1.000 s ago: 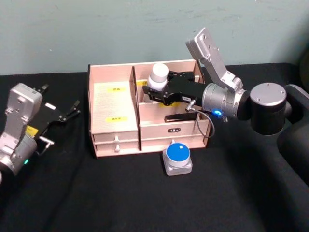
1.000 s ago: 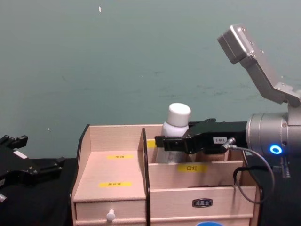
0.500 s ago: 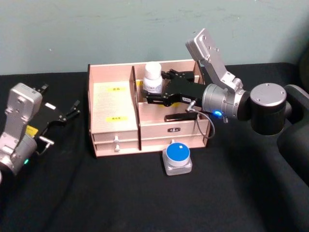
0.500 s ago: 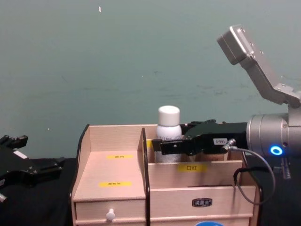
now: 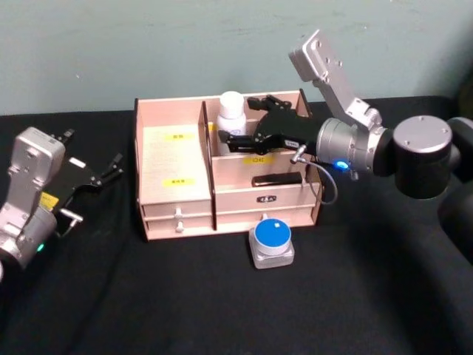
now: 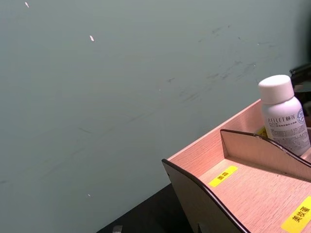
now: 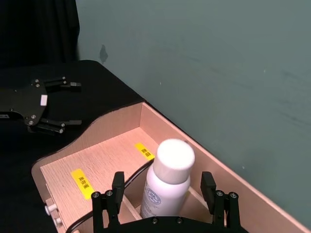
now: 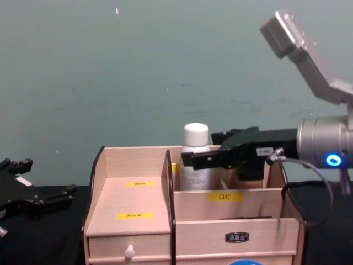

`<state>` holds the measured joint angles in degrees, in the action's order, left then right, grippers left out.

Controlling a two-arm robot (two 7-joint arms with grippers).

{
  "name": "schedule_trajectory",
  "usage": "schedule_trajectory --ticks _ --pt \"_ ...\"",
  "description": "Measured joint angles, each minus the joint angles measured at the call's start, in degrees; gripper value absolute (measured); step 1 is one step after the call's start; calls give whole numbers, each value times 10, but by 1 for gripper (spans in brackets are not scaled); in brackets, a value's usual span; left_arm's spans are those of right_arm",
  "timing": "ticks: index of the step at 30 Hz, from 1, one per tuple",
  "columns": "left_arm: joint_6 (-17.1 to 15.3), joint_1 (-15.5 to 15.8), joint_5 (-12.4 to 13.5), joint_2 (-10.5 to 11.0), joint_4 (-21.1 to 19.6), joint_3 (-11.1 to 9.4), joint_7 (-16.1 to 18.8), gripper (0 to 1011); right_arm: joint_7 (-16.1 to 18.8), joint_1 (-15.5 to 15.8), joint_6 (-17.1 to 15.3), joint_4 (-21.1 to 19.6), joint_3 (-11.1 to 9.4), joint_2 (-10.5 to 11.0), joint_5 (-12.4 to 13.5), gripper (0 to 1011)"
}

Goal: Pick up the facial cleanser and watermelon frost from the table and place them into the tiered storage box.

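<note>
You have three items.
- Box (image 5: 171, 105): pale wood, stepped, with yellow labels; drawer shut; near the table's back edge.
- White bottle (image 5: 230, 115): upright in the box's back compartment, right of the divider.
- Blue-capped pot (image 5: 271, 240): on the table, just before the box's front.

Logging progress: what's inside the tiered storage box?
A white bottle stands upright at the rear of the tiered storage box, within the open right end effector, its base hidden.
</note>
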<state>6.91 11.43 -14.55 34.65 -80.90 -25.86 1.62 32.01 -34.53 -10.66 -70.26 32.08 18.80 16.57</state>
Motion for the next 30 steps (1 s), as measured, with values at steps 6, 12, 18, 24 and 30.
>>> schedule_trajectory --ticks 6,12,18,24,30 --pt "0 0 0 0 0 0 0 1010 -17 20 -46 -79 -9 29 1 1003" --pt "0 0 0 0 0 0 0 1009 -33 58 -86 -164 -28 60 19 1002" --pt "0 0 0 0 0 0 0 1009 -48 98 -115 -235 -44 87 40 1002" --pt "0 0 0 0 0 0 0 1010 -59 145 -128 -294 -53 113 59 1003" --pt "0 0 0 0 0 0 0 1010 -78 197 -133 -340 -59 138 69 1002"
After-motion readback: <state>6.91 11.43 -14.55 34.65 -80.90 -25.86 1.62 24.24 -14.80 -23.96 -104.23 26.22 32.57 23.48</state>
